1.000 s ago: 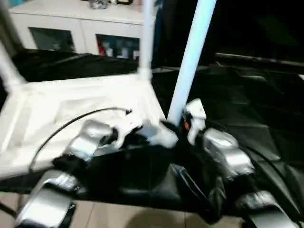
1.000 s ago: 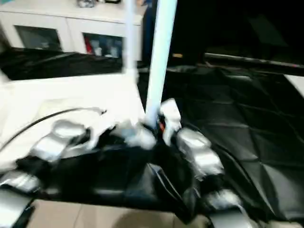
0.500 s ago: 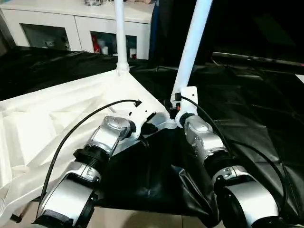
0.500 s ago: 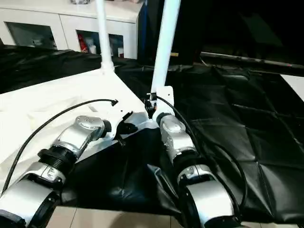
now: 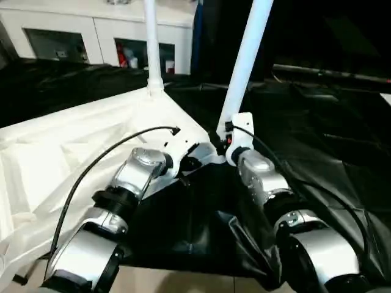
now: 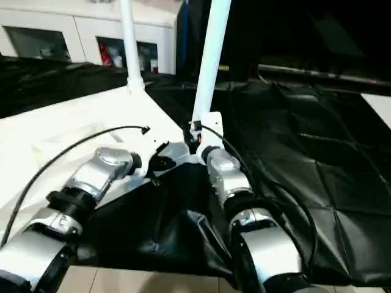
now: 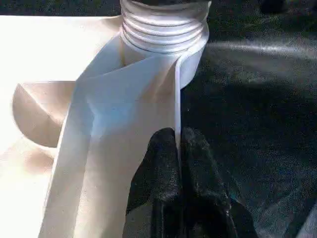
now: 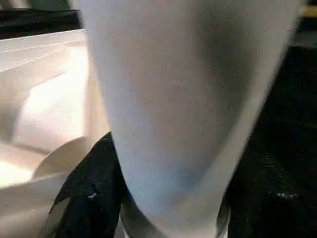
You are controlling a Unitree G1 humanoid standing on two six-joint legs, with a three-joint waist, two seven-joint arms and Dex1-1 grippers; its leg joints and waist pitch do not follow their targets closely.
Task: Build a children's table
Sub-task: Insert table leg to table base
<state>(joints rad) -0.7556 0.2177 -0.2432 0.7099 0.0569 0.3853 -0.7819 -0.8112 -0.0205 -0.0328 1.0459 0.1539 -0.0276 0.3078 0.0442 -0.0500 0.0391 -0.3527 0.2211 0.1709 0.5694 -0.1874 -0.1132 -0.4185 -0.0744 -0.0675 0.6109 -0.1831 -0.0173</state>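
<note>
The children's table lies upside down, its white ribbed top (image 5: 73, 146) on the black cloth. Two white legs stand up from corner sockets: a far one (image 5: 151, 43) and a near one (image 5: 244, 67). My left gripper (image 5: 186, 163) is at the near corner, shut on the thin rim wall (image 7: 177, 94) of the top just below the threaded socket (image 7: 163, 25). My right gripper (image 5: 225, 139) is at the foot of the near leg (image 8: 183, 99), which rises close in front of its wrist camera.
A large table draped in black cloth (image 5: 317, 122) carries the work and stretches to the right. A white cabinet with glass doors (image 5: 79, 30) stands behind it. The cloth hangs over the front edge (image 5: 201, 244) by my forearms.
The head views have swung and steadied. Both grippers stay at the same near corner, and the top has turned on the cloth, its far leg shifting left.
</note>
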